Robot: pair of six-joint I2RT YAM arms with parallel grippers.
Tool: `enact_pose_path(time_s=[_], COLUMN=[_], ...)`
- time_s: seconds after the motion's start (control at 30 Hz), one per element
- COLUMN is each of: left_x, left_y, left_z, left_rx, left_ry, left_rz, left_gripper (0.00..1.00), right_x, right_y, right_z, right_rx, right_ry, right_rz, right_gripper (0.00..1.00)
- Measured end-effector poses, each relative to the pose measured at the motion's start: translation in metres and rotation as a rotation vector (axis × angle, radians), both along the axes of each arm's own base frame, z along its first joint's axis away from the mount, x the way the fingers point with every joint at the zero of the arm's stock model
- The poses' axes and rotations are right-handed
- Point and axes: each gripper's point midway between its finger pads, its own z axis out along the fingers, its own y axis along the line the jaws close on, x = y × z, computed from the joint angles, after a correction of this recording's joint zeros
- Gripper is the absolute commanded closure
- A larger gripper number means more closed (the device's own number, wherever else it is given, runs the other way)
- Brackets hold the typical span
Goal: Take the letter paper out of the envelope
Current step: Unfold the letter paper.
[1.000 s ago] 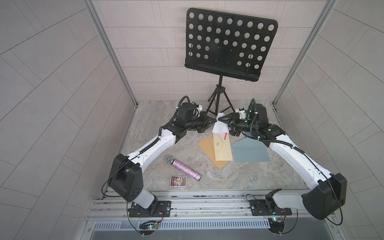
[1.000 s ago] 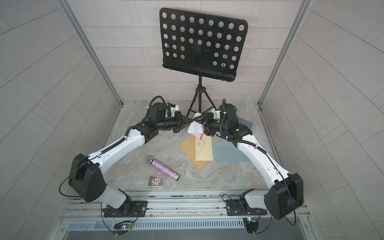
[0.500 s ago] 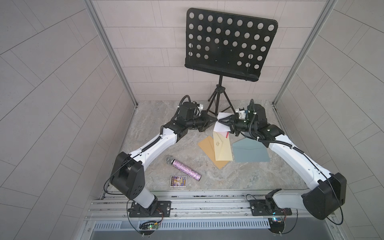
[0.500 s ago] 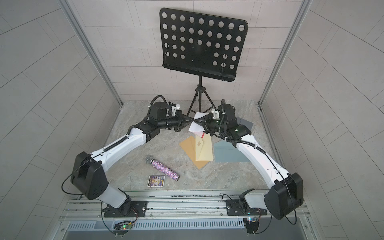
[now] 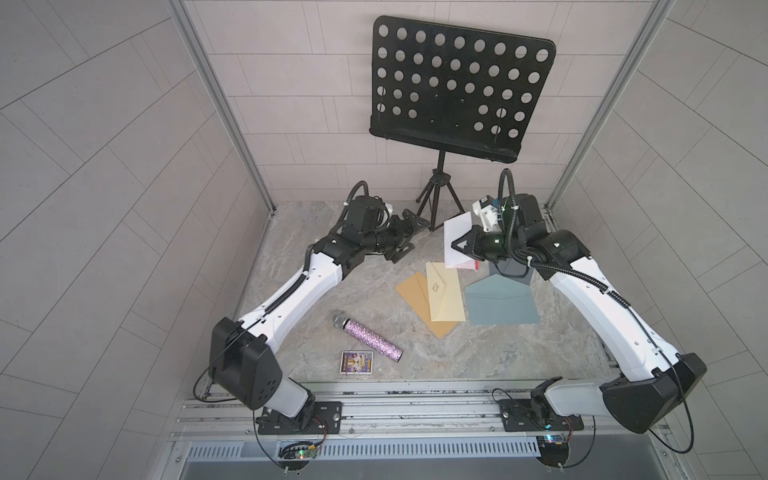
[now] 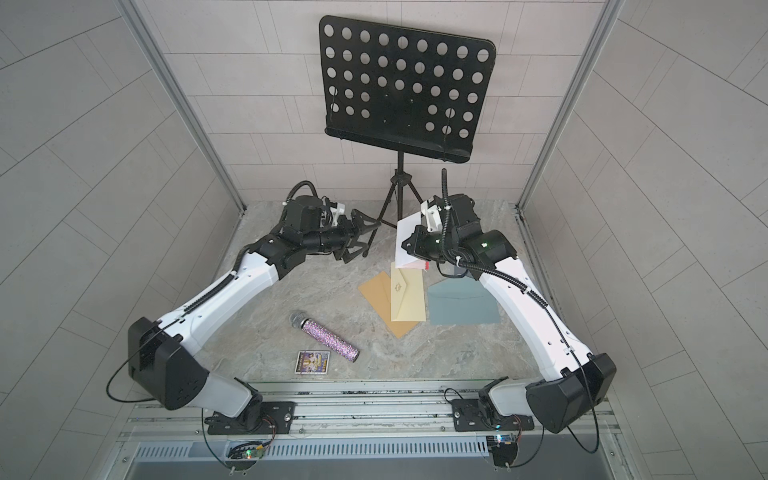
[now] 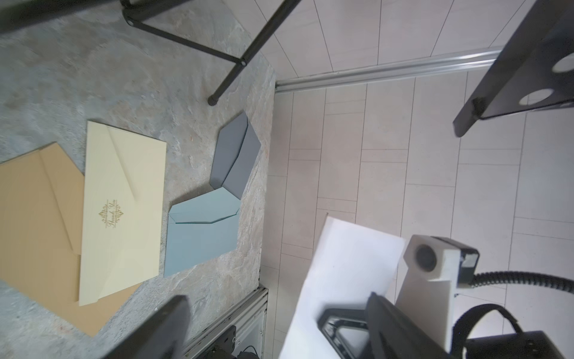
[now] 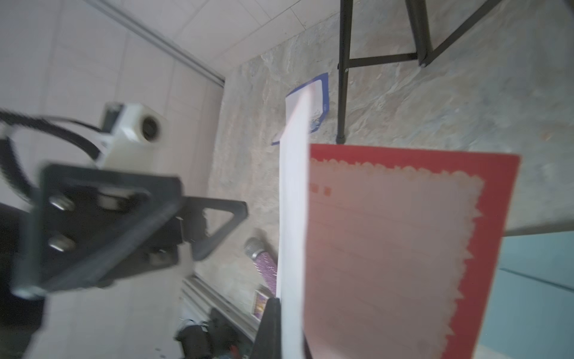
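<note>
Marbled tabletop (image 5: 428, 254) shows between left fingers (image 5: 406, 217), spread apart, and right fingers (image 5: 468, 242) clamped on envelope (image 5: 455, 226) edge.

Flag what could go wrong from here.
1. The right gripper is shut on the white envelope; if it also pinches the red-edged letter paper, a pull may tear it or drag both.
2. Only a thin strip of paper shows at the envelope's lower edge in both top views, so the open left gripper could grab the envelope instead.
3. The left gripper sits near the music stand's legs; a swing might clip them.
</note>
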Motion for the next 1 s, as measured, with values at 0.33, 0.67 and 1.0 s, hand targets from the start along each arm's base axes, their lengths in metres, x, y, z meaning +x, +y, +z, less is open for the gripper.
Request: enact_pose_path(time_s=[0.33,0.67,1.0], left_x=[-0.032,-0.058,-0.065], left_y=[0.019,0.022,0.020], left_z=[0.011,-0.014,-0.027], left_rx=[0.063,0.120,0.109], left_ry=[0.047,0.130,0.166], left_rz=[-0.045,-0.132,-0.159], left_gripper=[0.01,0.09,0.20], right_x=[-0.042,-0.043,-0.053], right_y=[0.036,0.048,0.062], right_z=[-0.030,-0.023,-0.024], right_rx=[-0.478,-0.625,-0.675], right_ry=[-0.398,-0.652,-0.733], right_rz=[0.518,0.741,0.850], right_gripper=[1.00,1.00,1.00])
